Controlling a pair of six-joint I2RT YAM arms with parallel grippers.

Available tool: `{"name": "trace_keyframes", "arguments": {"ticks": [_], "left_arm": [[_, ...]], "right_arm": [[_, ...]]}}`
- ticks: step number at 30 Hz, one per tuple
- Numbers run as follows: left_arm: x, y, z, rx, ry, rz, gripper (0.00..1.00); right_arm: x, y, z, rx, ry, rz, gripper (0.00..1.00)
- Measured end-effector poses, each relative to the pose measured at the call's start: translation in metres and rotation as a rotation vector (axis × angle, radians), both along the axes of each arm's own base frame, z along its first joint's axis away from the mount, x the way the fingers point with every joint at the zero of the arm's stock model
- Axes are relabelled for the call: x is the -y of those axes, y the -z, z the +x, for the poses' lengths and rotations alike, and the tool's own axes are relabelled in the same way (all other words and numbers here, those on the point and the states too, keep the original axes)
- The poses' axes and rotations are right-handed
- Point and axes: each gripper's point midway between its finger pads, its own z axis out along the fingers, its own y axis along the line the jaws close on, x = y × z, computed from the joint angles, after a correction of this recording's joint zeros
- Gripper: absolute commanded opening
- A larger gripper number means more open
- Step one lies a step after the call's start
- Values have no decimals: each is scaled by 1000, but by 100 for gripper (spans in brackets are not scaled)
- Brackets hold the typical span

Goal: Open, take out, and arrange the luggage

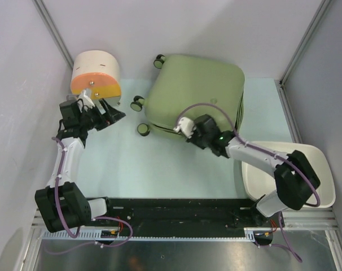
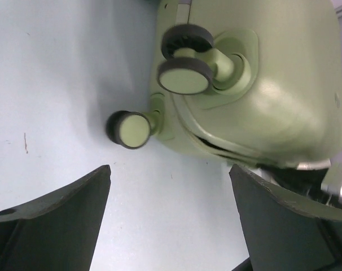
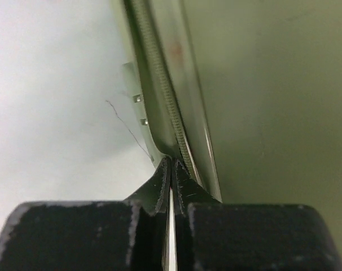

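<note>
Right gripper (image 3: 171, 165) is sitting fully closed at the luggage's (image 1: 196, 90) near edge, tips on the zip (image 3: 159, 96); whether it's catching a pull, I cannot tell. The zip is running along that edge, luggage lying just beyond. Left gripper (image 2: 171, 169) is hanging wide open, empty, beside its wheels (image 2: 182, 76).

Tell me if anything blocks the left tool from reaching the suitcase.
Nothing visible does. The left tool, open, faces the luggage across bare table; only that surface lies between it and the near wheels. The drum-shaped container sits beside the tool, off that line.
</note>
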Motion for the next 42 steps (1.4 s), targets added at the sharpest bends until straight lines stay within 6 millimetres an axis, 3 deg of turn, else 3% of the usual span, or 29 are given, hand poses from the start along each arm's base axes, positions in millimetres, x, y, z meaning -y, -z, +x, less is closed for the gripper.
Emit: {"name": "trace_keyframes", "arguments": {"ticks": [5,9,12,16,21,22,25,28,33,37,39,42], "left_arm": [[18,2,-2,1,53,10,91],[39,11,-1,-18,111,19,91],[59,18,-1,-36,165,31,91],[93,21,-1,-40,256,55,90],[128,24,0,-37,354,74,91],[133,25,1,-38,366,77,91],[140,26,4,-37,388,77,92],[140,26,5,-33,388,76,92],[140,23,5,-21,388,79,92],[139,13,4,10,386,84,92],[138,7,3,29,382,86,92],[138,1,4,55,378,88,92]], "right_arm": [[99,-2,51,52,139,-88,0],[170,-4,76,77,241,-146,0],[209,0,70,51,280,-182,0],[266,13,44,-31,376,-241,0],[295,20,17,-95,437,-253,1],[298,20,14,-100,443,-244,21],[302,9,8,-81,451,-201,52],[298,-15,9,-4,433,-125,64],[292,-70,36,82,481,81,64],[317,-104,62,115,622,257,55],[334,-113,76,117,698,327,54],[355,-108,96,76,805,426,53]]}}
